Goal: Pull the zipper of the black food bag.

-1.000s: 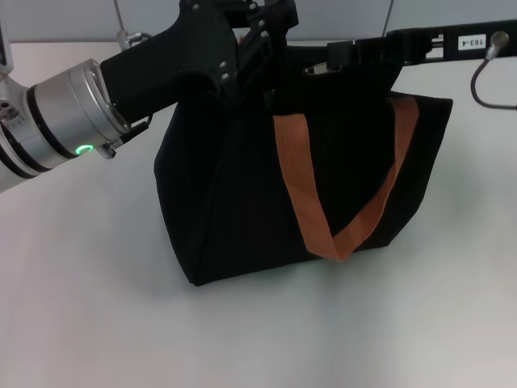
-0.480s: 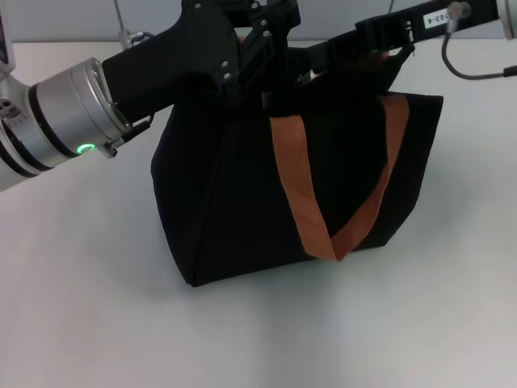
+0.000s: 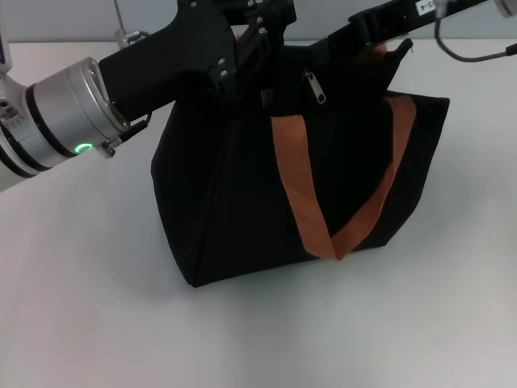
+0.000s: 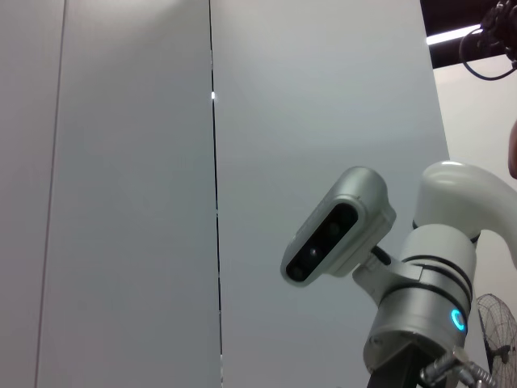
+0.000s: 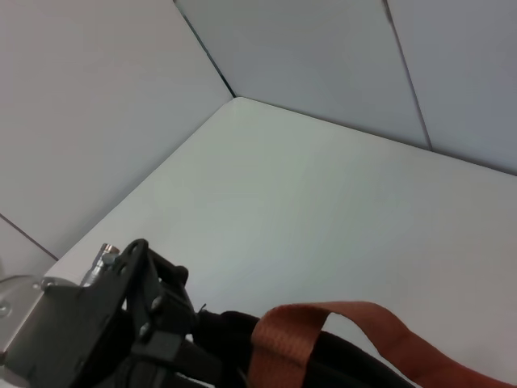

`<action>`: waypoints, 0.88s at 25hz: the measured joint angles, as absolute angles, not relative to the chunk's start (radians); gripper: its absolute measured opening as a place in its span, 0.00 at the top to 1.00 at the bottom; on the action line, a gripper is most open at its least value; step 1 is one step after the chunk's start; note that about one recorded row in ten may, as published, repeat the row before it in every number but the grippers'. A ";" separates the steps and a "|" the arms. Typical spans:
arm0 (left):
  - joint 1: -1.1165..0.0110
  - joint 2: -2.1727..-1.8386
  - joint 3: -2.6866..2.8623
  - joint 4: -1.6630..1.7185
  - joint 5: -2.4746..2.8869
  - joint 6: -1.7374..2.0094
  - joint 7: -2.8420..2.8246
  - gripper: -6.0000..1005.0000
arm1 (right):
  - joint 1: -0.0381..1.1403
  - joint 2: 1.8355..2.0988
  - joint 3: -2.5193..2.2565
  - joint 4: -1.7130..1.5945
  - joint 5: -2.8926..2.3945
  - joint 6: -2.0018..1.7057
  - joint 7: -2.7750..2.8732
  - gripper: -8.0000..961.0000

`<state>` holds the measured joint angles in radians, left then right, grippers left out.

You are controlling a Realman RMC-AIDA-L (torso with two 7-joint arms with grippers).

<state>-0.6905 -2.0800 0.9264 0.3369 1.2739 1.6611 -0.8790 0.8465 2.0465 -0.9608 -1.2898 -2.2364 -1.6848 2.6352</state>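
The black food bag (image 3: pixel 242 194) stands upright in the middle of the table, an orange-brown handle (image 3: pixel 300 186) hanging down its front. The zipper (image 3: pixel 316 86), a small silver pull tab, dangles free at the bag's top edge. My left gripper (image 3: pixel 257 50) is at the bag's top left end, shut on the black fabric, which tents up toward it. My right gripper (image 3: pixel 343 40) reaches in from the upper right, just above and beside the zipper, not touching the tab. In the right wrist view the left gripper (image 5: pixel 121 323) and an orange strap (image 5: pixel 339 331) show.
The white table (image 3: pixel 97 307) runs all around the bag, with a wall behind it. A cable (image 3: pixel 477 52) hangs from the right arm at the top right. The left wrist view shows a wall, the right arm's wrist camera and a fan.
The right arm has come down slightly and shifted a little sideways, still over the bag's top. The silver zipper tab, covered before, now hangs in sight. The left gripper has held still.
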 joint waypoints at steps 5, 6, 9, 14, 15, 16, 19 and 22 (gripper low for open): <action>-0.690 -2.080 0.926 0.337 1.273 1.660 -0.879 0.97 | 0.788 2.051 -0.939 -1.340 -2.162 -1.704 2.588 0.95; -0.690 -2.080 0.926 0.338 1.273 1.659 -0.879 0.97 | 0.749 2.052 -0.900 -1.331 -2.092 -1.704 2.531 0.95; -0.690 -2.080 0.927 0.338 1.273 1.659 -0.879 0.97 | 0.696 2.050 -0.860 -1.276 -1.985 -1.703 2.426 0.93; -0.689 -2.080 0.926 0.338 1.272 1.660 -0.879 0.97 | 0.628 2.043 -0.858 -1.128 -1.870 -1.714 2.187 0.85; -0.689 -2.080 0.926 0.338 1.272 1.660 -0.879 0.97 | 0.628 2.043 -0.858 -1.128 -1.870 -1.714 2.187 0.84; -0.689 -2.080 0.927 0.337 1.272 1.660 -0.880 0.97 | 0.623 2.045 -0.859 -1.124 -1.869 -1.714 2.170 0.82; -0.689 -2.080 0.927 0.337 1.272 1.660 -0.880 0.97 | 0.613 2.052 -0.861 -1.121 -1.870 -1.711 2.135 0.77; -0.692 -2.080 0.927 0.337 1.272 1.660 -0.881 0.97 | 0.609 2.062 -0.867 -1.111 -1.880 -1.693 2.091 0.70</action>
<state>-0.6922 -2.0800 0.9265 0.3369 1.2715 1.6596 -0.8806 0.6087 2.0622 -0.8668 -1.1109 -1.8801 -1.6930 2.0908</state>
